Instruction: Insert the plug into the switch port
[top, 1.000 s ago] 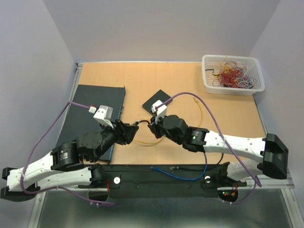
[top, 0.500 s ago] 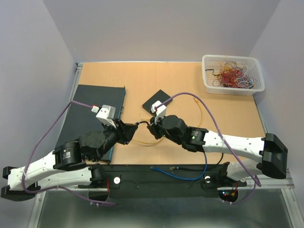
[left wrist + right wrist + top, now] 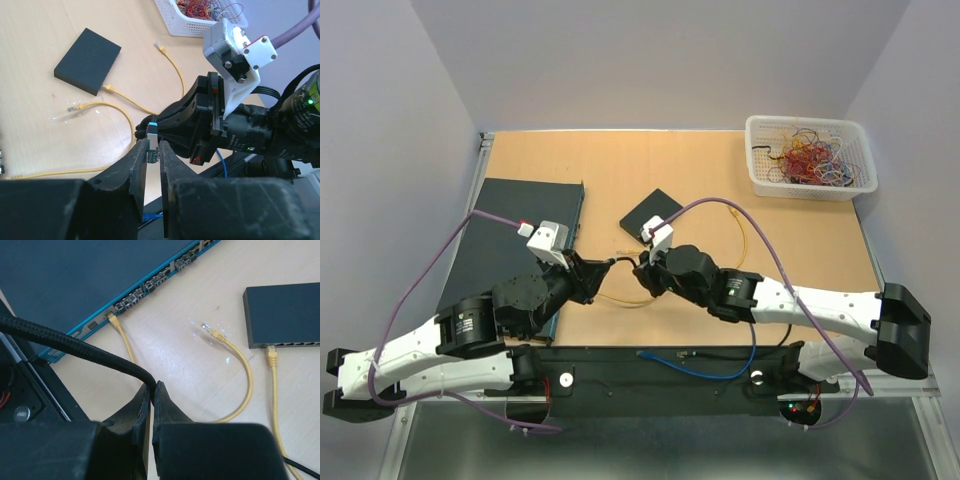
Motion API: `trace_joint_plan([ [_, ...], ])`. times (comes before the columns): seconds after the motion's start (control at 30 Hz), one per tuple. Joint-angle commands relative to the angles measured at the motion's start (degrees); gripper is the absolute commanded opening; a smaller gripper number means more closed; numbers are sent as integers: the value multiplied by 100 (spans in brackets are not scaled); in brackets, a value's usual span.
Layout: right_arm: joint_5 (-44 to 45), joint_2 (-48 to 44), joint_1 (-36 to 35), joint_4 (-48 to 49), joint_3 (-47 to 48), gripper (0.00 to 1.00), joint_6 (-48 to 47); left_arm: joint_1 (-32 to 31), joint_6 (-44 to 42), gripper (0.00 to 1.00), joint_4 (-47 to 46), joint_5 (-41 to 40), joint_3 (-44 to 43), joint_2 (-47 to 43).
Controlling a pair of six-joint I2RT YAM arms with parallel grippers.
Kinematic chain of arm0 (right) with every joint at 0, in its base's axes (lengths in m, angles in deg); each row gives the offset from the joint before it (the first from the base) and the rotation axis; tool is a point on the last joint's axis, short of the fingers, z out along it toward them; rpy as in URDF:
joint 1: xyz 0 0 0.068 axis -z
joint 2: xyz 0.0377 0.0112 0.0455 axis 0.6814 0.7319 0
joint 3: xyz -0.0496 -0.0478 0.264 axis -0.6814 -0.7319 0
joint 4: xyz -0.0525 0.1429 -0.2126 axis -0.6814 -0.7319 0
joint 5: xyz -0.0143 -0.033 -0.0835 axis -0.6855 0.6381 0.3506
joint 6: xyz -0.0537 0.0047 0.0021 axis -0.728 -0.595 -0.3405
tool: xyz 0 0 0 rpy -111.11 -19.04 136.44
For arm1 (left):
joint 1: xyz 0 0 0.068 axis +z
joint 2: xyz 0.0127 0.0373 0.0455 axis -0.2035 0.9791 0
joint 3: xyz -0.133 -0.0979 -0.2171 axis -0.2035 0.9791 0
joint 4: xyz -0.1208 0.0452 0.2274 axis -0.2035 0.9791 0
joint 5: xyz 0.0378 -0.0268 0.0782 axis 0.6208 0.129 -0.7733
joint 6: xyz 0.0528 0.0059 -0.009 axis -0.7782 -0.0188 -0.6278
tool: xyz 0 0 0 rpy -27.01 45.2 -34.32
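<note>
While left pincer (image 3: 152, 148) pinches boxy plug (image 3: 152, 132), braided cable (image 3: 75, 347)

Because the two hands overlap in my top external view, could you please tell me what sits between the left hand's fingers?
Observer: The left wrist view shows the cyan-tipped plug between the fingers of the left hand, which looks closed on it.
Operator: Thank you; what is the right hand gripping?
Observer: The right wrist view shows it shut on the black braided cable.
Operator: Is any port on the large switch occupied?
Observer: Yes, a yellow cable is plugged into its front.
</note>
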Motion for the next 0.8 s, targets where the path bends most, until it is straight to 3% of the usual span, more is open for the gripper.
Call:
trace_joint_plan([
  [0.0,-527,-288,23,211,-55,27,-298,-7,-4,0,166,-281,-231,188],
  [0.03,-564,-324,23,211,-46,27,-361,-7,22,0,255,-290,-232,223],
  [0.07,-607,-428,23,202,-64,66,-413,-16,66,0,342,-299,-319,301],
  [0.1,-599,-490,14,202,-90,76,-475,-7,119,0,517,-281,-372,337],
  [0.13,-538,-552,6,202,-116,95,-580,-7,145,0,597,-229,-485,390],
  [0.17,-459,-613,14,211,-143,98,-598,-7,172,0,677,-107,-548,468],
  [0.27,-283,-728,14,211,-222,100,-783,-7,426,0,967,262,-837,670],
  [0.33,-370,-798,14,220,-249,90,-932,-7,707,0,1230,412,-1039,811],
  [0.43,-632,-921,14,421,-354,85,-1046,-7,857,0,1406,756,-1172,1119],
  [0.6,-801,-1220,6,738,-521,82,-1433,177,902,0,1170,1177,-1023,1120],
  [0.77,-1152,-1414,6,905,-547,72,-1592,624,761,0,1020,1704,-970,1146],
])
